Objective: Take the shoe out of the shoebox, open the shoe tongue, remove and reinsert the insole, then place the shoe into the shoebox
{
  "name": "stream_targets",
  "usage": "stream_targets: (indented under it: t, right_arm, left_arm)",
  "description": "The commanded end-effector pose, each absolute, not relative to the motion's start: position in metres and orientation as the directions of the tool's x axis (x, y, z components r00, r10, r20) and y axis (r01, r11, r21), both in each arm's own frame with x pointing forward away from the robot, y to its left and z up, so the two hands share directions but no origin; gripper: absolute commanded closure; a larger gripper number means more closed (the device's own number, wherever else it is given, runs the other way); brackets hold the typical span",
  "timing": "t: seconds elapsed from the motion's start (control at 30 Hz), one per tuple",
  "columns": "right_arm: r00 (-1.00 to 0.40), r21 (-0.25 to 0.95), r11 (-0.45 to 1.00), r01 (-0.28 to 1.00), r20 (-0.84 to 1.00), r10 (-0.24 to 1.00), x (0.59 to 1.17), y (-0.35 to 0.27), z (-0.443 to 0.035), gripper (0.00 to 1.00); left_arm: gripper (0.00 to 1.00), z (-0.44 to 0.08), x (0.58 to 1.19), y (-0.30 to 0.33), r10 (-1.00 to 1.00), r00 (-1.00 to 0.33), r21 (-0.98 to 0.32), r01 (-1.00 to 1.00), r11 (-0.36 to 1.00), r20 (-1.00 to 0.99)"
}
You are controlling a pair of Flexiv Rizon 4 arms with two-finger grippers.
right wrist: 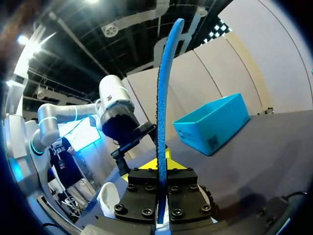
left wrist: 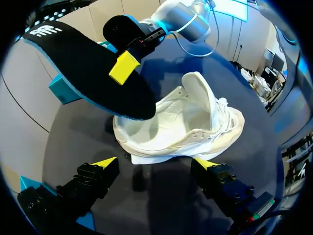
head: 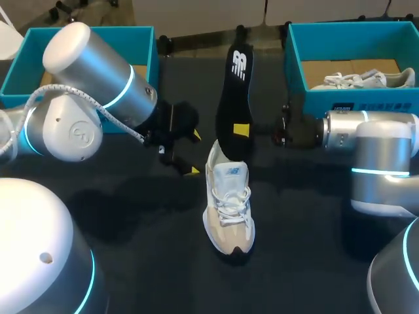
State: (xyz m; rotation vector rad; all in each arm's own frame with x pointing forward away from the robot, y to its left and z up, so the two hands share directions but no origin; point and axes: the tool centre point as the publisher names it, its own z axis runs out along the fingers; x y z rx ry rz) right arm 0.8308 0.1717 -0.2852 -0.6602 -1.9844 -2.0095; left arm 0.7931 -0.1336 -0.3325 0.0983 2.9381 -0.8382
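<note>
Frame centre: right gripper point(head: 241, 130) clamped on black, blue-edged foam insole point(head: 234, 98), just above white lace-up sneaker point(head: 229, 206). Left gripper point(head: 194, 153) centre-left, fingers apart, empty.

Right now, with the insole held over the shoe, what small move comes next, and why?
Probably lower the right tool slightly to feed the insole into the shoe: it grips the insole, whose lower end sits at the shoe's open mouth, and the left tool stands open beside the shoe.
</note>
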Motion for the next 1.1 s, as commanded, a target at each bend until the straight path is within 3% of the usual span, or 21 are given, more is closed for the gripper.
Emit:
stream_targets:
  t: [0.03,1.1]
  right_arm:
    - [-0.866,0.879,-0.066,0.472,0.476,0.149,0.825,0.174,-0.293,1.0]
    - [-0.879,0.895,-0.088,0.438,0.447,0.164,0.826,0.184,-0.295,1.0]
  left_arm:
    - [0.0,-0.331,0.794,-0.132,0.039,-0.994,-0.514,0.086,0.853,-0.103]
    - [0.0,-0.339,0.79,-0.113,0.051,-0.997,-0.501,0.077,0.862,-0.066]
